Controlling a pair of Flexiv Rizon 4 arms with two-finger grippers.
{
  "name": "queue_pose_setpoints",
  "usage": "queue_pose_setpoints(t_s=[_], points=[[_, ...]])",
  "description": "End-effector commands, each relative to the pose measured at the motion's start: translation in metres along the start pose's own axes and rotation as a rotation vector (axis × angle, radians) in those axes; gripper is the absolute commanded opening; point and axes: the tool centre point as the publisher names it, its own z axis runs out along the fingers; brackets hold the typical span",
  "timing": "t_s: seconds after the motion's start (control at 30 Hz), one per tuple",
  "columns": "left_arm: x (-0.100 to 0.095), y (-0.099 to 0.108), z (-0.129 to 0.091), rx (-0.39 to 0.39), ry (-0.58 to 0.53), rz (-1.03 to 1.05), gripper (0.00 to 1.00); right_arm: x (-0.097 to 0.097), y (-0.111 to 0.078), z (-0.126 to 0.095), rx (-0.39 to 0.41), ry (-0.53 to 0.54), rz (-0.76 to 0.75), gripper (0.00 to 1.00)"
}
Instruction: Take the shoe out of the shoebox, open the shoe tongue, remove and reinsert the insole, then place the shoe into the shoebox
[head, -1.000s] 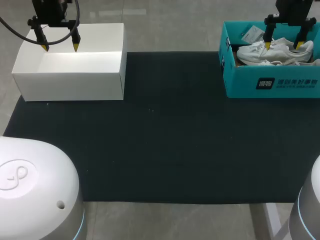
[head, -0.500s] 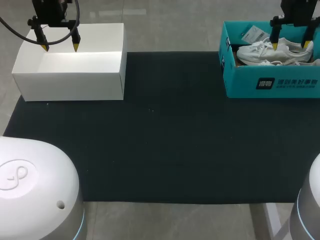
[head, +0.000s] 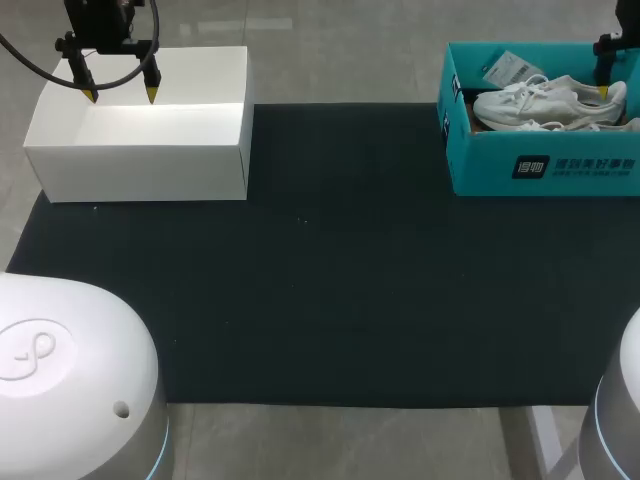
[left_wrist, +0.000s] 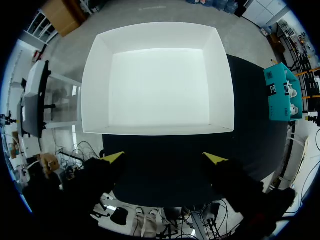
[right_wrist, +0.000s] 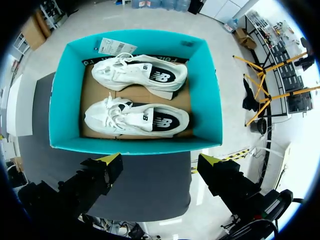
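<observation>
Two white lace-up shoes with black insoles stand upright in the teal shoebox (right_wrist: 135, 146). The nearer shoe (right_wrist: 137, 119) and the farther shoe (right_wrist: 142, 75) point their toes the same way on the brown cardboard floor. A paper tag (right_wrist: 111, 47) rests at a far corner. The box stands at the far right of the black mat (head: 330, 300). The right gripper (right_wrist: 159, 159) hangs above it, fingers spread wide and empty. The left gripper (left_wrist: 165, 157), equally wide and empty, hovers over the white box (left_wrist: 95, 90) at far left.
</observation>
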Motion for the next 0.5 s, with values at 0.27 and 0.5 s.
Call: queue_pose_setpoints(t_s=[0.27, 0.5], points=[[-0.0002, 0.0000, 0.0000, 0.000, 0.000, 0.000, 1.00, 0.0033, 0.0039, -0.0017, 0.009, -0.010, 0.001, 1.00], [-0.0002, 0.0000, 0.0000, 0.000, 0.000, 0.000, 1.00, -0.0054, 0.0102, -0.0018, -0.015, 0.010, 0.025, 1.00]])
